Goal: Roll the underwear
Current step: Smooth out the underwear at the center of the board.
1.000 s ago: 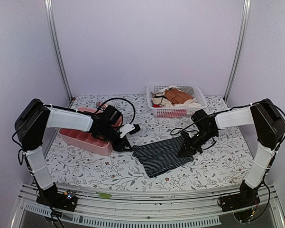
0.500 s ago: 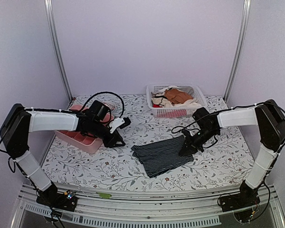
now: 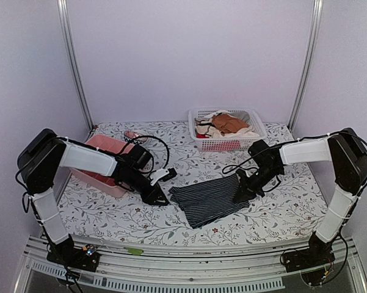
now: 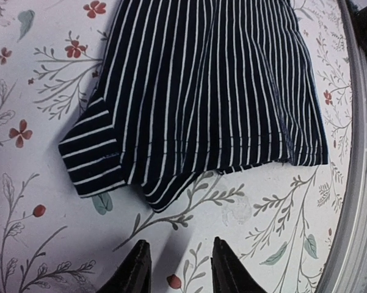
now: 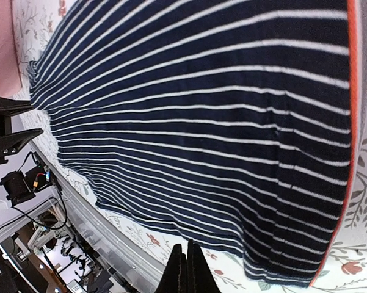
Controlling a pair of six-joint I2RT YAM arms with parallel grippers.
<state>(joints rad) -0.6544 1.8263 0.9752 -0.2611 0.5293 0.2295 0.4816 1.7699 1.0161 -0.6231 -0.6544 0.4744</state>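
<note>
Floral-printed cloth covers the table (image 3: pixel 119 217), with plain lilac walls behind. From my console I see the underwear (image 3: pixel 209 198) lying spread on that cloth, dark navy with thin white stripes. In the right wrist view a narrow orange-red strip (image 5: pixel 353 122) runs down one edge of it; if it carries any lettering, I cannot make it out.

My left gripper (image 4: pixel 177 268) sits low just off the left corner of the underwear. Its black fingers (image 4: pixel 134 270) are a little apart, with only bare printed cloth between them, and they do not touch the fabric. My right gripper (image 5: pixel 184 264) is at the opposite side of the underwear, with its two fingers pressed together into one thin point over the striped edge. I cannot tell whether any cloth is pinched between them.

Behind the underwear stands a white basket (image 3: pixel 251 135) holding orange-brown and cream garments (image 3: pixel 229 125). A pink tray (image 3: pixel 101 174) lies to the left of the underwear, beyond the left arm.
</note>
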